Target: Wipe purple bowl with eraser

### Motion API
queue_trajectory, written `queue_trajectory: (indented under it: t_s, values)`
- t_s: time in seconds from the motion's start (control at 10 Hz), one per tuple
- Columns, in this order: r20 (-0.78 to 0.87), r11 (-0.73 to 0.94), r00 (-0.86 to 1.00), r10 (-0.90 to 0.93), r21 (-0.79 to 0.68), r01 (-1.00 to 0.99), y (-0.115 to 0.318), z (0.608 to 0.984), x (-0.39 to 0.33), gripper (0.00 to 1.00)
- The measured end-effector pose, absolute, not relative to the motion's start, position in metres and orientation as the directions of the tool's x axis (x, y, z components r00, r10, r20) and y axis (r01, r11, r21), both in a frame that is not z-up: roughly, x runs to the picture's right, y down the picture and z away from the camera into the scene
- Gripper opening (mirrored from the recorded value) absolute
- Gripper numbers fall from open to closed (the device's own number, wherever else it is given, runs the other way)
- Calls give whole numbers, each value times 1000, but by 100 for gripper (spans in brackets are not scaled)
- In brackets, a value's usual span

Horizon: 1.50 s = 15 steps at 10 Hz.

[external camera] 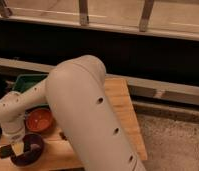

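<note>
The purple bowl [30,151] sits at the front left corner of the wooden table [124,107], dark and glossy. My gripper [15,148] hangs from the pale wrist and reaches down onto the bowl's left rim. It is shut on the eraser [8,151], a small black block with a pale yellowish part. The eraser touches the bowl's left side. My large pale arm [88,115] fills the middle of the view and hides much of the table.
An orange-red bowl [39,120] stands just behind the purple bowl. A green tray [24,81] lies at the table's back left. A dark wall and a metal railing [83,15] run behind, and speckled floor [173,145] lies to the right.
</note>
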<state>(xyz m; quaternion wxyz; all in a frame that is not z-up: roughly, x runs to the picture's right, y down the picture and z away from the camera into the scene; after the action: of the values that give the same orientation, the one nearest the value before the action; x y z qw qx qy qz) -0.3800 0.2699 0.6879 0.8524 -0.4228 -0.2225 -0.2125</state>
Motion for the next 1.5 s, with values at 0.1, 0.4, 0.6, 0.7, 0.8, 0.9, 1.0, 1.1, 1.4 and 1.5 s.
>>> queue_trajectory:
  t_s: [0.1,0.4,0.6,0.7,0.8,0.9,1.0,1.1,1.4,1.5]
  values:
    - [564,545,809,-167,-631,552,275,685,-377,0]
    - [529,540,838,-131,-671,508,285,686,-344,0]
    - [496,552,863,-99,-694,462,276,700,-324,0]
    - [498,559,862,-95,-690,460,268,707,-323,0]
    - [505,563,858,-96,-683,465,263,711,-327,0]
    - [518,570,849,-103,-669,477,255,715,-339,0]
    - [534,575,838,-113,-653,493,249,716,-352,0]
    - [550,576,826,-125,-637,512,245,715,-363,0]
    - [583,567,798,-152,-610,554,250,703,-371,0]
    - [593,557,790,-155,-608,566,258,698,-371,0]
